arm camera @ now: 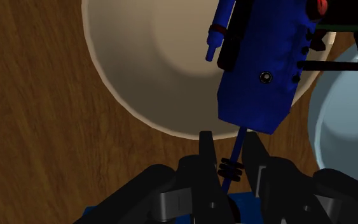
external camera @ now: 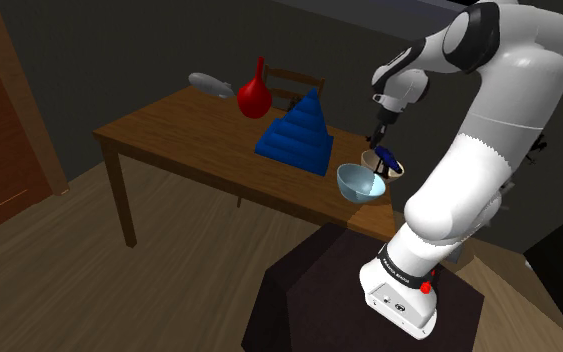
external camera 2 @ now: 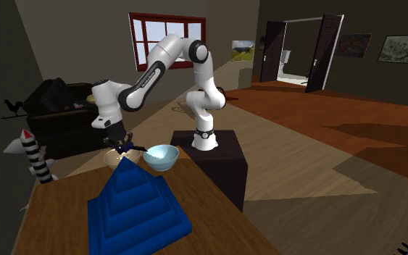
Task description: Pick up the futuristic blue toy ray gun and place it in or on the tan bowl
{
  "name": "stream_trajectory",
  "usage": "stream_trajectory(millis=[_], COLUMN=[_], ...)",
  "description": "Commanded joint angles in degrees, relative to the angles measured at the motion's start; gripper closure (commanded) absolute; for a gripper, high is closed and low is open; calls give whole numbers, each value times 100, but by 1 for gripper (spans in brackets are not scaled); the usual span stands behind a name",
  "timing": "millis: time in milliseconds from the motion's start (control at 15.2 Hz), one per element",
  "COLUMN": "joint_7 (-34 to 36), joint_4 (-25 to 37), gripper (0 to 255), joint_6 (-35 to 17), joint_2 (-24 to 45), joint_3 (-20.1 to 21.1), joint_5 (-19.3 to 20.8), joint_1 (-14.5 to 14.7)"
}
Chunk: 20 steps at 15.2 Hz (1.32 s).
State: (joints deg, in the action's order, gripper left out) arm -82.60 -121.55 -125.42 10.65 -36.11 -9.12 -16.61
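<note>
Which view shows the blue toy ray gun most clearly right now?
The wrist view: the ray gun hangs over the tan bowl, its thin tip clasped by the gripper. Shoulder and second exterior views show a small dark-blue shape at the gripper.

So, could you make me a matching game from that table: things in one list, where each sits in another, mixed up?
Things:
1 toy ray gun
2 light blue bowl
3 blue stepped pyramid
4 red vase

Places:
A right beside the tan bowl
B held by the gripper, over the tan bowl
C near the chair
D middle of the table

Pairs: 1-B, 2-A, 3-D, 4-C.
</note>
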Motion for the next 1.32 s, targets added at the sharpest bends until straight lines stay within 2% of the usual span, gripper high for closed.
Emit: stream_trajectory(millis=[0, 264, 726, 792, 1122, 1254], joint_7=[-78, -190, -190, -192, -190, -50], joint_4=[-32, -103, -103, -107, -103, 51], gripper=[255, 255, 255, 0, 0, 0], joint_6=[-118, -336, -336, -337, -336, 2], joint_2=[126, 316, 316, 312, 316, 79], joint_3=[21, 76, 77, 75, 77, 1], joint_5=[-93, -253, -253, -250, -253, -46], joint_1=[-33, -79, -80, -82, -80, -26])
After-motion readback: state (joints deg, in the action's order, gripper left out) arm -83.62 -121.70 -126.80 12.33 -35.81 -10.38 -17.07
